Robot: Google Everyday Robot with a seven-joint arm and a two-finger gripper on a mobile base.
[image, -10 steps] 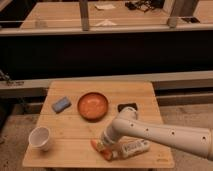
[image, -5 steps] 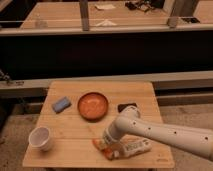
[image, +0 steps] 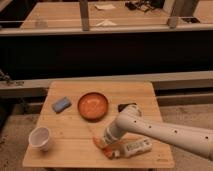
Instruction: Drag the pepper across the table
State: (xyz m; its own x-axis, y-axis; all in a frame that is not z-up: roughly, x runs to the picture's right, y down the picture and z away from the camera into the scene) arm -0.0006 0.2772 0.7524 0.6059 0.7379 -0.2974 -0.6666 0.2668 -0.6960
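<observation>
White cup [image: 40, 137] sits lower left on the light wooden tabletop [image: 70, 146], round orange bowl [image: 93, 106] up at centre. The small orange-red tapered pepper [image: 97, 143] lies near the bottom edge, pincer [image: 107, 146] right down on it (can't tell if it's clamped), white labelled tube [image: 136, 147] just right.

Dim, warm light. A wide wooden surface [image: 60, 14] fills the top of the frame behind a pale rail [image: 120, 30] with upright posts [image: 84, 14]. Below it runs a dark panel [image: 100, 56], then a pale ledge [image: 192, 78]. Speckled grey floor [image: 12, 131] shows at lower left and right.
</observation>
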